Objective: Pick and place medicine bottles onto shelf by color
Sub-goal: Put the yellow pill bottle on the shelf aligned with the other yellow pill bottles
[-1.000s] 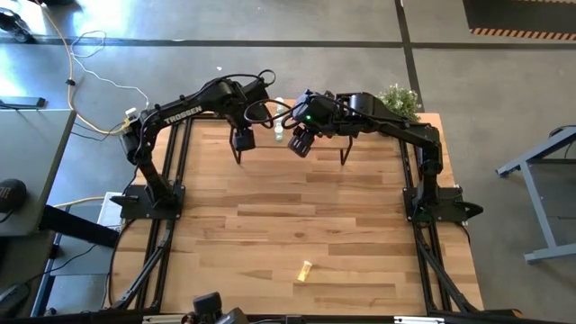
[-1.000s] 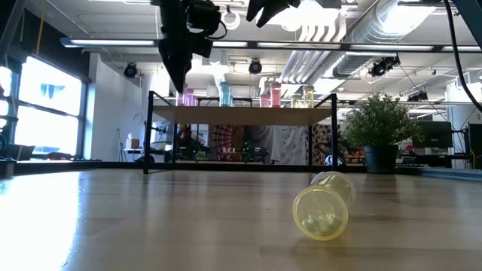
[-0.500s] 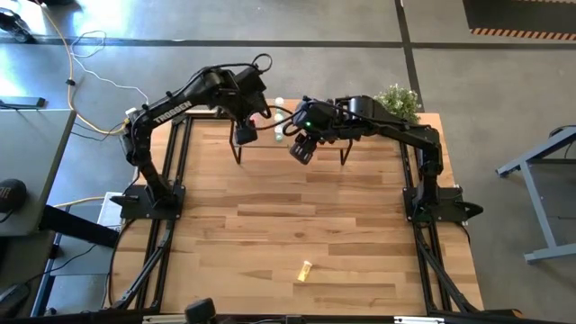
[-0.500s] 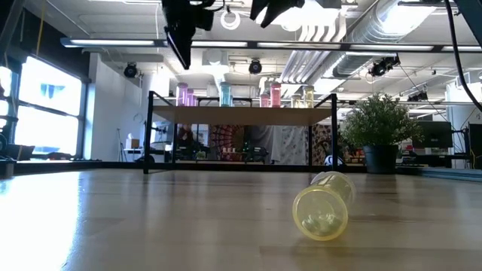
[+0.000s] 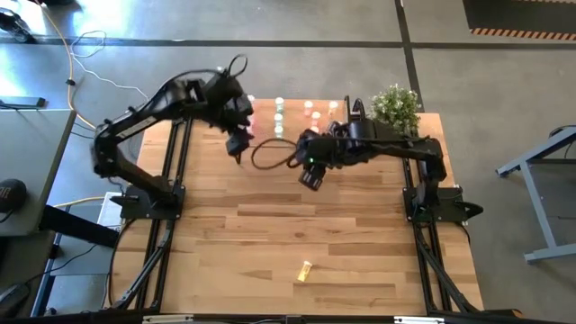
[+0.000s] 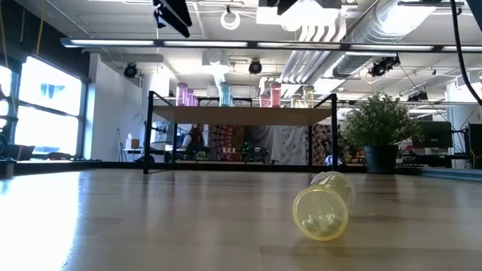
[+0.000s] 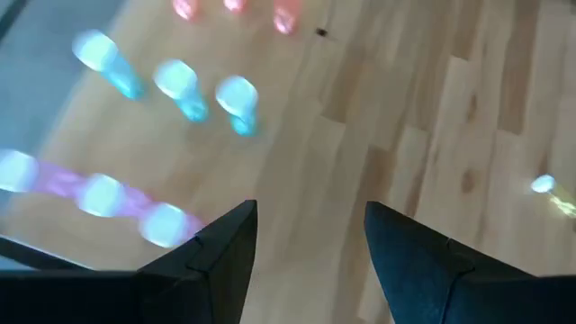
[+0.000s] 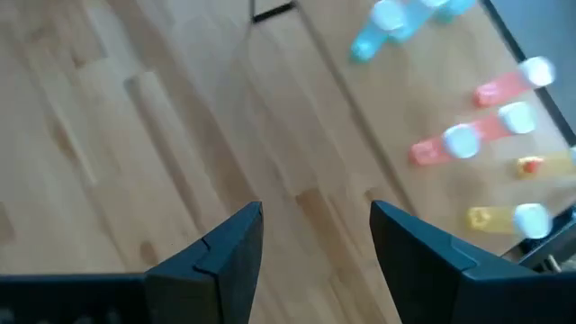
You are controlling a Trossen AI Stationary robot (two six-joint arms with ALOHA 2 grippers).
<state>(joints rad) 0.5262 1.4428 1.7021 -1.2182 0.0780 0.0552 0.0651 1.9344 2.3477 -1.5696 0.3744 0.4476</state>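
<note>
Wood planks make up the bench point(image 5: 297, 225), which stands on a grey concrete floor, with a bright workshop hall of ducts and ceiling lights visible beyond it in the low view. Along the far edge of the bench stands the shelf point(image 6: 245, 115), a low light-wood board on thin black legs, and upright on it are the medicine bottles point(image 6: 226, 95) in groups: pink ones point(image 7: 99, 193) toward the left arm's side, then blue-green ones point(image 7: 180, 85), then red-orange ones point(image 8: 468, 139), with yellow ones point(image 8: 508, 218) at the end nearest a potted plant point(image 5: 397, 102) at the far right corner. One yellow bottle point(image 6: 322, 205) lies on its side on the bare planks near the front edge, well apart from the shelf and from both arms. The left end effector point(image 7: 306, 238) hangs above the shelf's left end, its two dark fingers spread with bare wood showing between them and nothing in their grasp. The right end effector point(image 8: 315, 238) hovers over the planks just in front of the shelf's middle, its fingers likewise parted and empty. A black cable point(image 5: 270, 153) loops between the two arms above the bench.
</note>
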